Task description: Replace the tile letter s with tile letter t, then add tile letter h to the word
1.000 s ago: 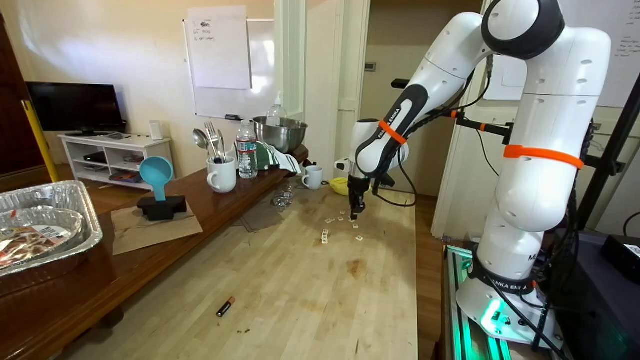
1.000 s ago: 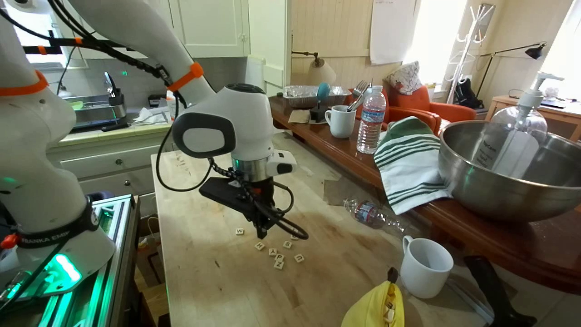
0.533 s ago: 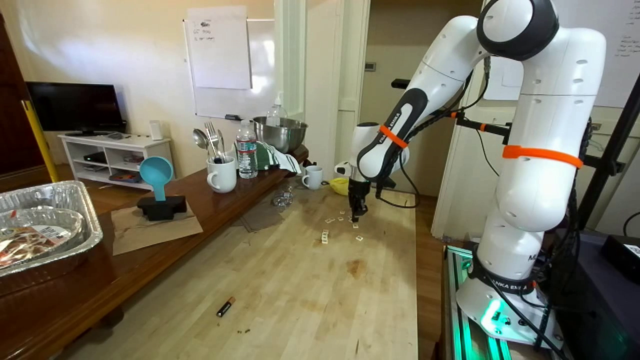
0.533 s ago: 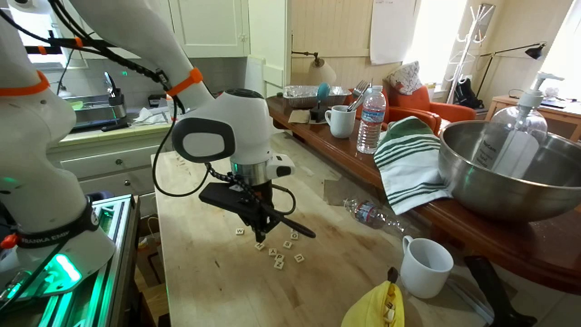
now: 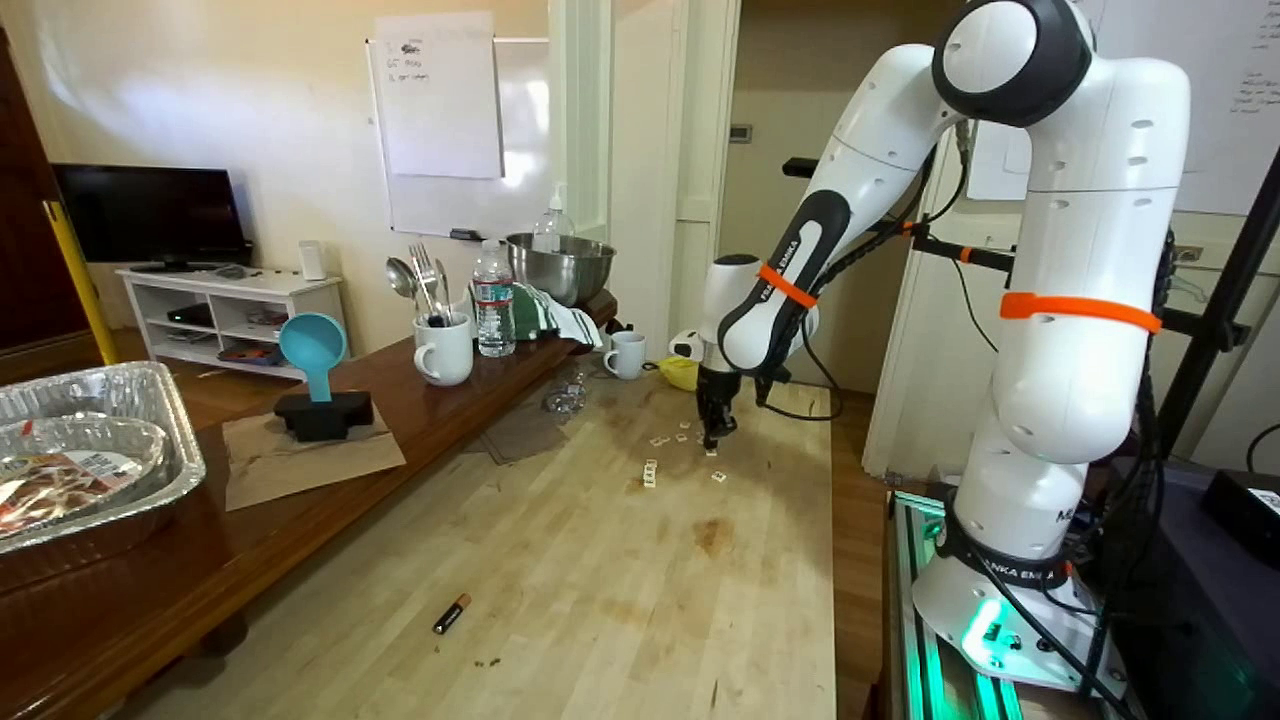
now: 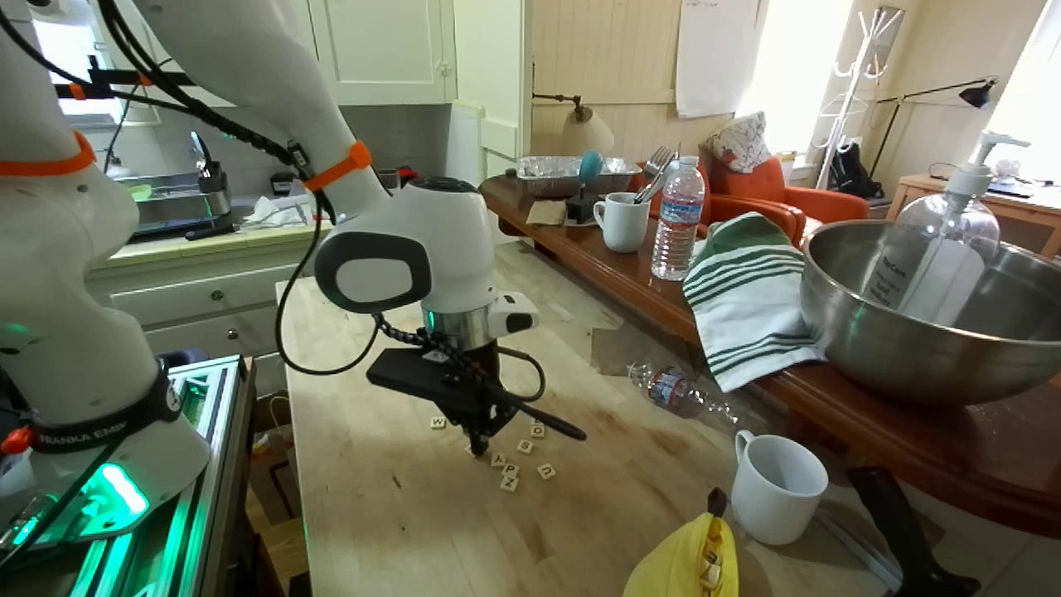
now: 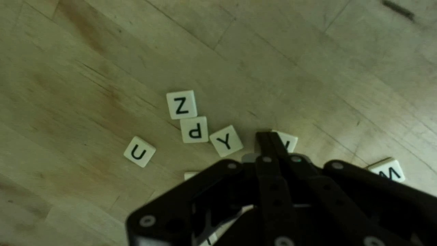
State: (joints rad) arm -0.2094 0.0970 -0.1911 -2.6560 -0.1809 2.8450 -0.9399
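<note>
Cream-coloured and partly covered, a letter tile lies on the wooden bench at the tip of our tool, whose jaws stand together. We see only part of its dark letter, so we cannot tell which it is, nor whether the tool touches it. Near it, in the wrist view, we find the Y tile, then the P tile with the Z tile right at its edge; the U tile sits apart from these, and the W tile, partly hidden, lies on the other side of the tool. In an exterior view we also see a short row of tiles, its letters too small for us to read. Farther out on the bench we have a yellow pouch, an upright white mug, a clear bottle on its side and a battery. Along the raised ledge we see cutlery in a second mug, a water bottle, a striped towel over the edge, a steel bowl and a blue scoop.
</note>
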